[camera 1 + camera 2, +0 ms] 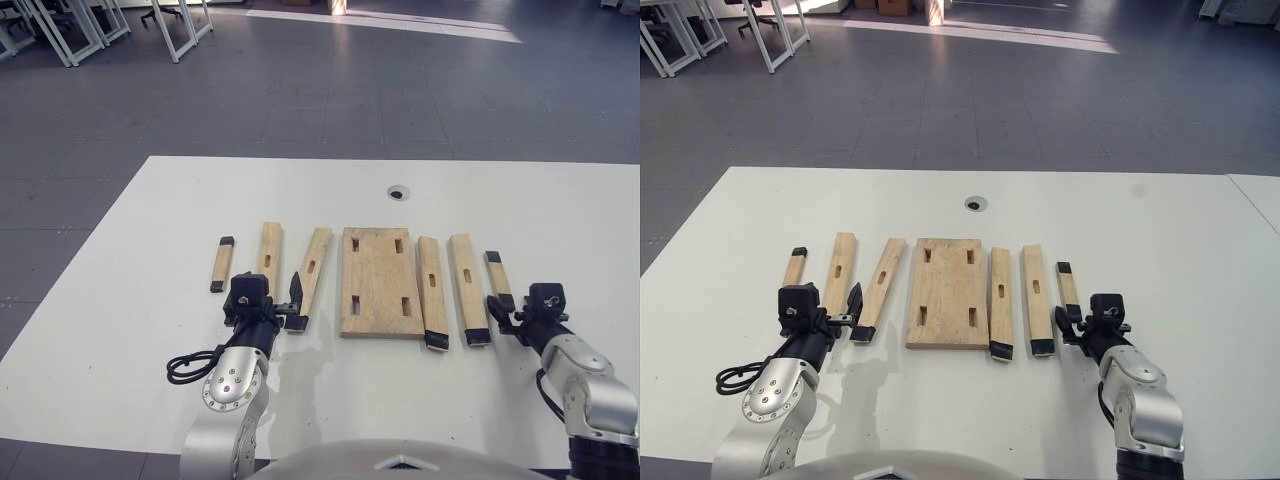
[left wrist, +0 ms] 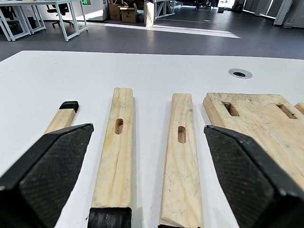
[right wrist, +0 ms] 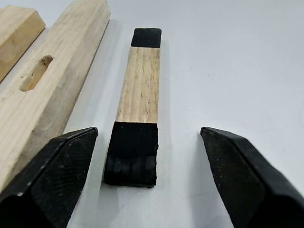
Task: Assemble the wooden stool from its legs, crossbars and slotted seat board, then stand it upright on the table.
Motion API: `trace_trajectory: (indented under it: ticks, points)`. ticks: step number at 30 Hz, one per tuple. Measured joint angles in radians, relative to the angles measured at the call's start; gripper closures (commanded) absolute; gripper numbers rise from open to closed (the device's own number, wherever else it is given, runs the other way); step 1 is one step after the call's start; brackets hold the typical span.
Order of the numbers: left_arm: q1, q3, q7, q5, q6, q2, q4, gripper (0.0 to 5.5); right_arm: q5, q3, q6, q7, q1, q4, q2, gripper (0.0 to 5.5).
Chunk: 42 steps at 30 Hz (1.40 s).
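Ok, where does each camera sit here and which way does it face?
Left eye view: on the head, facing forward and down over the table; both arms show, with left hand and right hand.
Right eye view: its stereo twin, same scene around the seat board.
Left wrist view: low, facing forward along two slotted legs; own open fingers frame it.
Right wrist view: low, facing the end crossbar between own open fingers.
Shared: seat board, in left wrist and eye views.

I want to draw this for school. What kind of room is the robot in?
Probably a big lab or workshop hall. A white table holds the slotted seat board, the grey tiled floor stretches far back, and more white-framed tables stand at the far end.
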Motion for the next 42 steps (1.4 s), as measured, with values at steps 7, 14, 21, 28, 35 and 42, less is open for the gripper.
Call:
trace_trajectory:
  ticks: [7, 14, 21, 28, 35, 42]
  points:
    - [0.0, 0.002, 0.0, 0.0, 0.002, 0.007, -0.007, 1.17, 0.005, 0.004, -0.067, 0.021, 0.01, 0.036, -0.002, 2.22]
    - [0.0, 0.002, 0.0, 0.0, 0.003, 0.006, -0.008, 1.17, 0.006, 0.026, -0.104, 0.023, 0.022, 0.04, -0.001, 3.49]
    - [0.0, 0.002, 0.0, 0.0, 0.003, -0.001, -0.007, 1.17, 0.001, 0.057, -0.144, 0.027, 0.037, 0.042, -0.019, 4.22]
    - [-0.099, 0.177, -0.121, -0.182, 0.023, 0.021, 0.078, 1.17, 0.004, -0.015, -0.151, -0.007, -0.074, 0.165, -0.05, 4.22]
    - [-0.514, 0.513, -0.315, -0.79, 0.33, 0.151, 0.329, 1.17, 0.043, -0.023, -0.149, 0.008, -0.4, 0.066, -0.103, 4.22]
    - [-0.81, 0.639, -0.367, -1.279, 0.732, 0.284, 0.782, 1.17, 0.048, 0.343, -0.38, 0.259, -0.439, 0.0, 0.01, 4.22]
